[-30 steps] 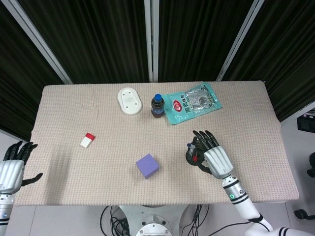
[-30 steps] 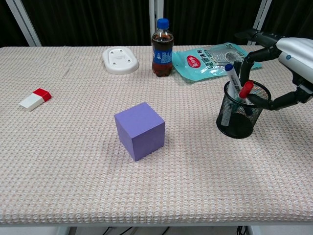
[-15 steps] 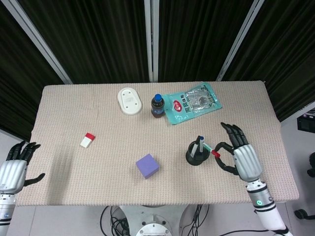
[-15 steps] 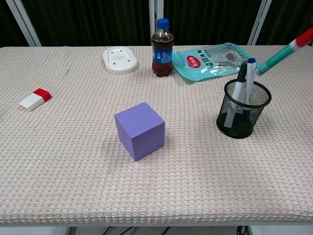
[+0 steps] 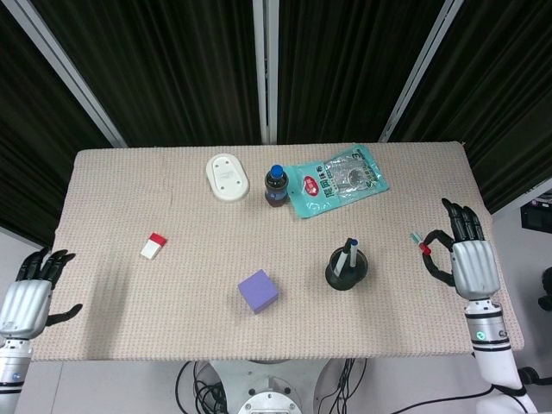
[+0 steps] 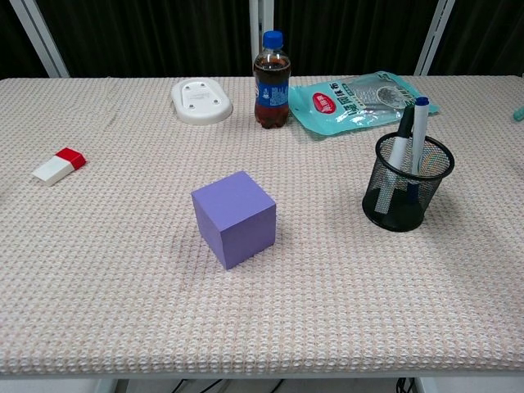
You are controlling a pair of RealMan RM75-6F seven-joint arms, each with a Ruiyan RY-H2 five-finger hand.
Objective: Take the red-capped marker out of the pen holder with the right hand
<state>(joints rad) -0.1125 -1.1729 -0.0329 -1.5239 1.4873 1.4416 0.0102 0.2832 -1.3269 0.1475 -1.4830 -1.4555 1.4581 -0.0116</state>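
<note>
The red-capped marker (image 5: 422, 242) is out of the holder, pinched in my right hand (image 5: 468, 259) above the table's right edge; only its teal tip (image 6: 519, 115) shows in the chest view. The black mesh pen holder (image 5: 348, 268) (image 6: 407, 183) stands on the table to the left of that hand, with a blue-capped marker (image 6: 418, 135) and a dark one still upright in it. My left hand (image 5: 26, 297) hangs off the table's left front corner, fingers apart, holding nothing.
A purple cube (image 6: 234, 218) sits mid-table. A cola bottle (image 6: 270, 70), a white oval dish (image 6: 201, 99) and a teal snack bag (image 6: 360, 94) lie along the back. A white-and-red eraser (image 6: 59, 165) is at the left.
My right hand lifted the red-capped marker out of the holder and carried it right, toward the table's edge. The left hand barely shifted.
</note>
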